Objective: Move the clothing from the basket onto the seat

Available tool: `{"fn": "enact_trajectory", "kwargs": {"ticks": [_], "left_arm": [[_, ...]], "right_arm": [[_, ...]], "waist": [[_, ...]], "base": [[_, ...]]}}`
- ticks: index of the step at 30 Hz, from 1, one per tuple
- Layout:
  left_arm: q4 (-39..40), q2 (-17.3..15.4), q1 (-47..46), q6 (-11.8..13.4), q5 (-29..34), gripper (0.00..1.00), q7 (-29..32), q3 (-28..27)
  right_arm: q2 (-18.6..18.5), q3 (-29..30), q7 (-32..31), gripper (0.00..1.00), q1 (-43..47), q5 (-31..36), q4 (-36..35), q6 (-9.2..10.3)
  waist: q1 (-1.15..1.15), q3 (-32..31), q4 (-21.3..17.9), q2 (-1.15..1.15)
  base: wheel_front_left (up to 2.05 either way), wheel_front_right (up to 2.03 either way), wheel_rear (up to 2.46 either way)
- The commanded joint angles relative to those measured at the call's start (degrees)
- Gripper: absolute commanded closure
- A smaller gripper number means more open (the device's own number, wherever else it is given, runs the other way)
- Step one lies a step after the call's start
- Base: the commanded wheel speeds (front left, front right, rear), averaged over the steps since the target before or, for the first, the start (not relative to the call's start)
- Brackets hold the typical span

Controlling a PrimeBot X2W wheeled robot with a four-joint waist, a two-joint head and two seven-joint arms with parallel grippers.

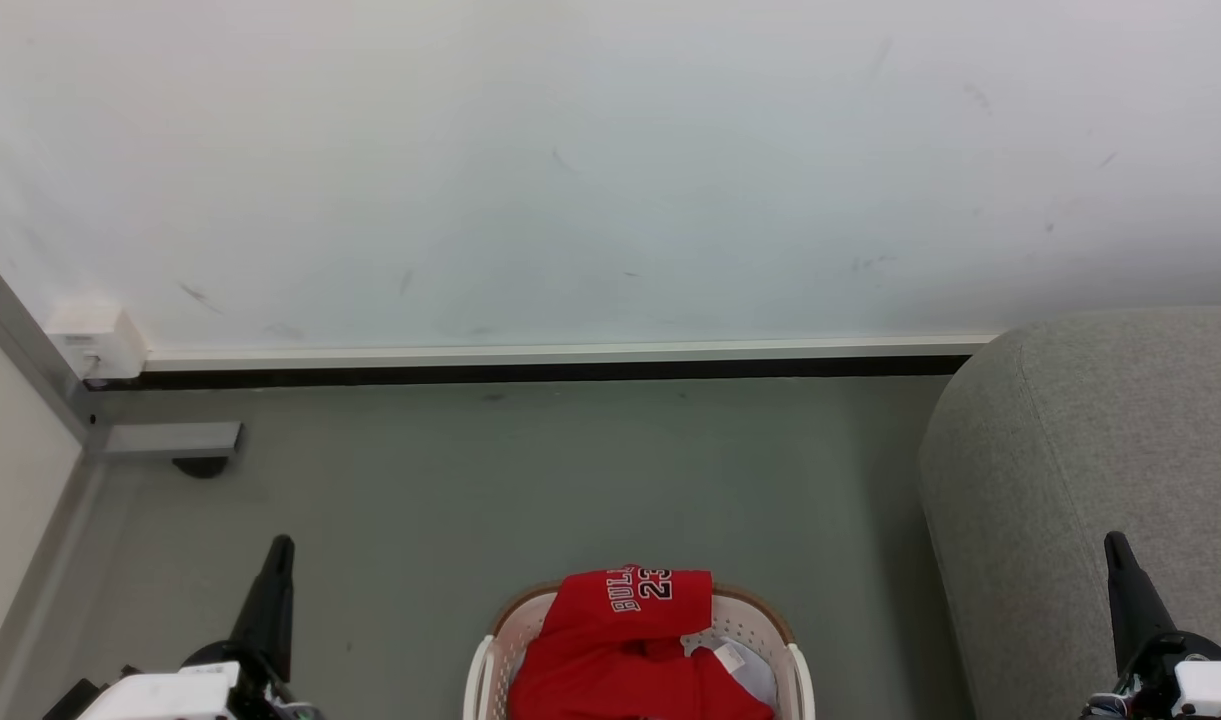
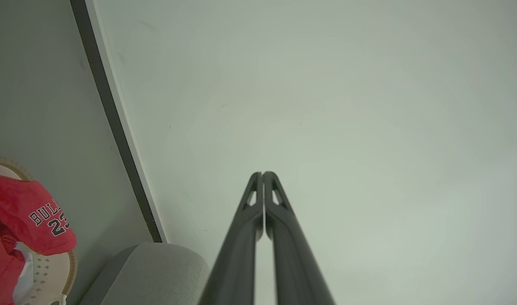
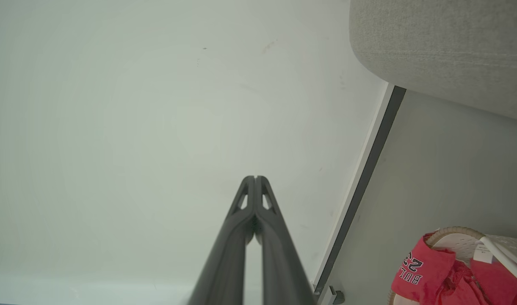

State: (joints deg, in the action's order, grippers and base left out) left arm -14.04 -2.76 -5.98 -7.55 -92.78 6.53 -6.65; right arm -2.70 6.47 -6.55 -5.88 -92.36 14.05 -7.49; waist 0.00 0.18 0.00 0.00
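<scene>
White wall (image 1: 610,150) is standing behind the basket (image 1: 800,690). Grey floor (image 1: 450,480) is lying under the basket, with a black skirting strip (image 1: 530,373) running beyond it. Grey sofa (image 1: 1090,470) is sitting to the basket's right, apart from it. Left gripper (image 1: 281,548) is hovering left of the basket and right gripper (image 1: 1114,543) right of it. Both are clenched, fingers pressed together, grasping nothing. Red "BULLS 23" jersey (image 1: 635,625) is lying in the basket, draping over its far rim, between the grippers.

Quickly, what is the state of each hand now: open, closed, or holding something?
Left hand: closed, long dark fingers pressed together, holding nothing.
Right hand: closed, long dark fingers pressed together, holding nothing.
</scene>
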Motion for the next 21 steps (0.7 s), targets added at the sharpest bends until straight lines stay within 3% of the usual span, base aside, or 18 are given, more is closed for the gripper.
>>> {"fn": "enact_trajectory", "kwargs": {"ticks": [1, 21], "left_arm": [[0.0, -0.1, -0.5, -0.2, 0.7, 1.0, 0.2, -0.1], [0.0, -0.1, -0.5, -0.2, 0.7, 1.0, 0.2, -0.1]], "right_arm": [[-0.4, 0.2, -0.1, 1.0, -0.7, -0.1, -0.2, 0.0], [-0.4, 0.2, -0.1, 1.0, -0.7, -0.1, -0.2, 0.0]], "waist": [[0.0, 0.0, 0.0, 0.0], [0.0, 0.0, 0.0, 0.0]], "base": [[0.0, 0.0, 0.0], [0.0, 0.0, 0.0]]}}
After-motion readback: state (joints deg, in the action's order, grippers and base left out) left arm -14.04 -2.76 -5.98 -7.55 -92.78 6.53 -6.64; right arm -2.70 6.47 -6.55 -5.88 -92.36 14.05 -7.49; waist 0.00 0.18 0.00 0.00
